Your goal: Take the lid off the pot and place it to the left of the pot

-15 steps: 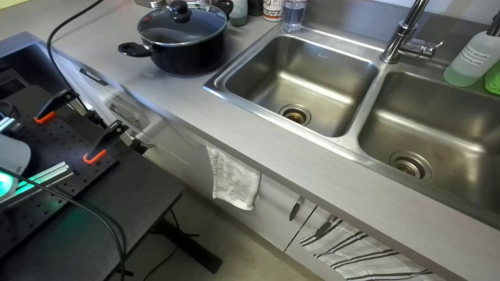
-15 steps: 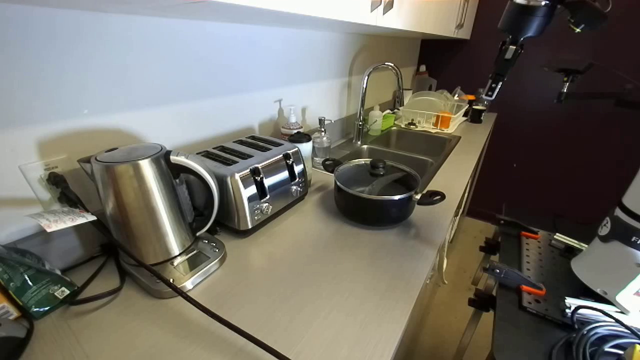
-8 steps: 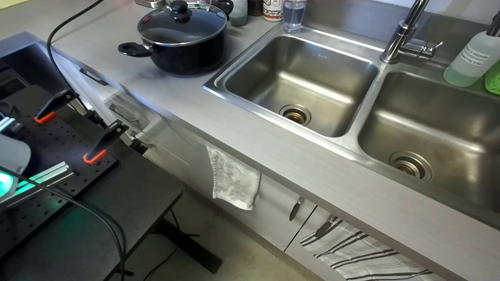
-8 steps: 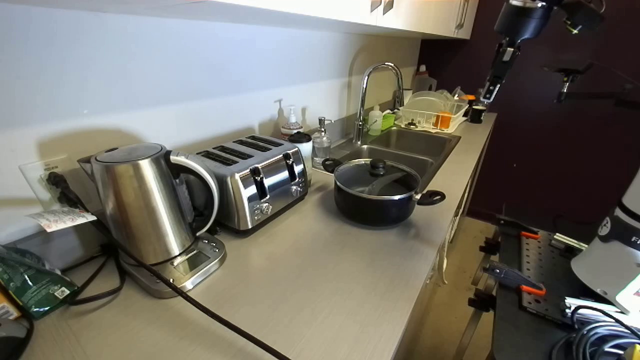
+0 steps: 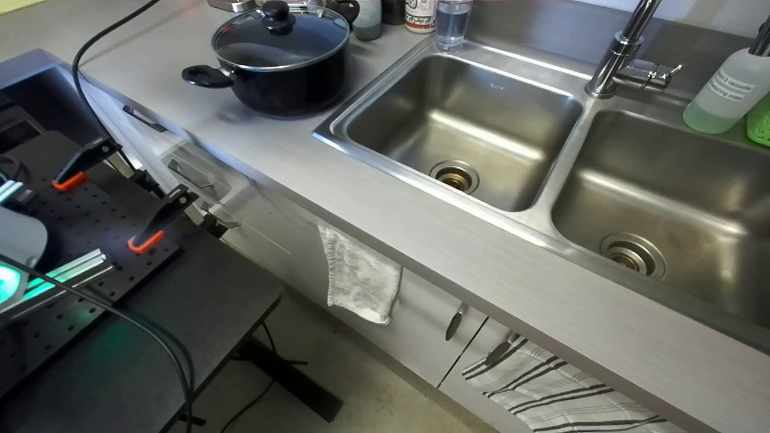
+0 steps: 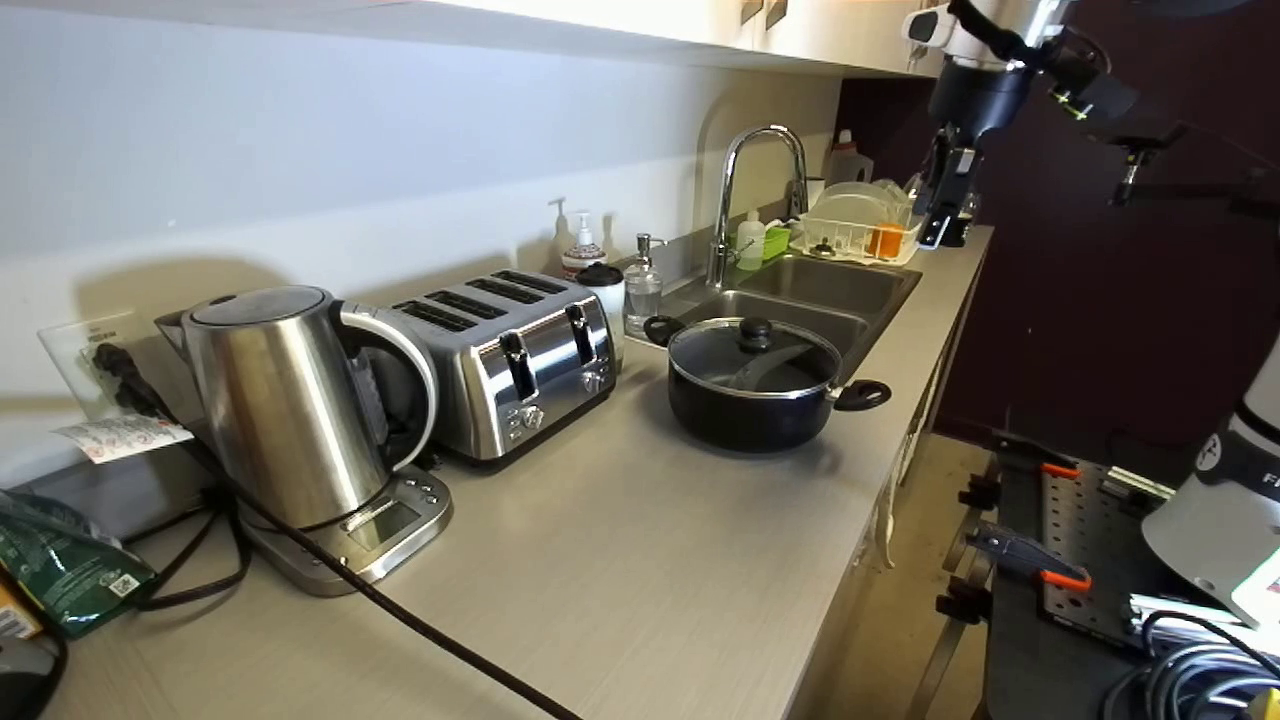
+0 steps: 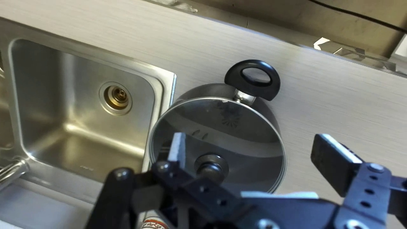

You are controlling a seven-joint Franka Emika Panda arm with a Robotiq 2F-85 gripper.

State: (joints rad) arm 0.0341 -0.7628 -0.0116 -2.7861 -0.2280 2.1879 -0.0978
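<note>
The pot is black and stands on the counter beside the sink in both exterior views [image 5: 295, 90] [image 6: 745, 420]. Its dark wall shows in the wrist view [image 7: 203, 90]. The glass lid [image 5: 240, 45] lies on it, with a metal rim and black knob [image 6: 755, 333]. The lid also shows in the wrist view [image 7: 251, 133]. My gripper [image 7: 252, 152] is open, with nothing between its fingers. In the wrist view the knob appears between the fingers, closer to the left one, partly hidden by linkage. In an exterior view the gripper [image 6: 935, 235] is raised, beyond the pot, apart from it.
A steel toaster [image 6: 500, 360] and kettle [image 6: 270, 410] stand along the wall. A soap bottle [image 6: 642, 290] and faucet [image 6: 725, 210] are behind the pot. The sink basin [image 7: 86, 105] borders the pot. Upper cabinets [image 6: 650, 25] overhang the counter.
In an exterior view, my arm and gripper have moved left and lower, closer to the pot; more of the arm shows. The pot and lid have not moved.
</note>
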